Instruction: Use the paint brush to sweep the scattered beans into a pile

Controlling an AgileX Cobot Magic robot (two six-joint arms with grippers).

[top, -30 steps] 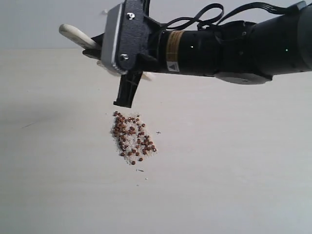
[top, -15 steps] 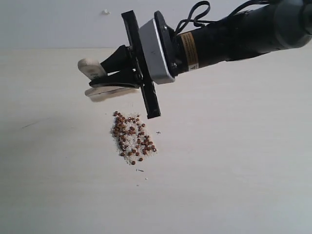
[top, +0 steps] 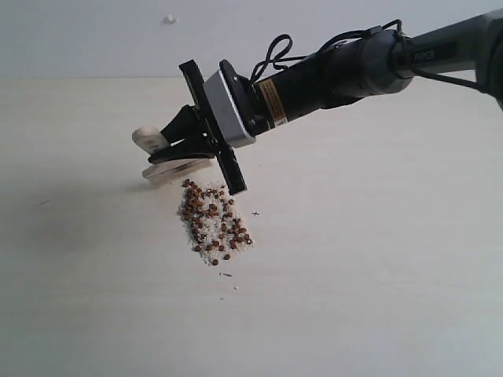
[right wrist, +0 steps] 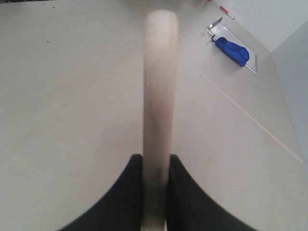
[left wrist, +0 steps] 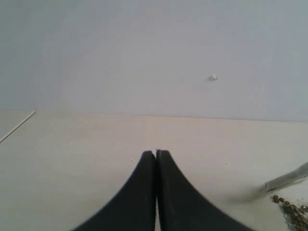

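The beans (top: 211, 218) lie with white grains in one elongated pile (top: 216, 236) on the pale table (top: 377, 259). My right gripper (top: 167, 146) reaches in from the right and is shut on the paint brush handle (right wrist: 159, 86). The handle's rounded end (top: 148, 139) sticks out past the fingertips. The brush's pale head (top: 178, 169) hangs low, just beyond the pile's far end. In the left wrist view, the silver band (left wrist: 288, 180) shows beside some beans (left wrist: 291, 211). My left gripper (left wrist: 156, 153) is shut on nothing, away from the pile.
A blue object (right wrist: 232, 50) lies on a flat clear tray at the table's far corner. A small white speck (top: 170, 19) marks the wall behind. A few stray grains (top: 228, 276) sit just below the pile.
My right gripper has turned over with the brush and come down, bringing the brush head close to the table at the pile's far end. The pile has not shifted.
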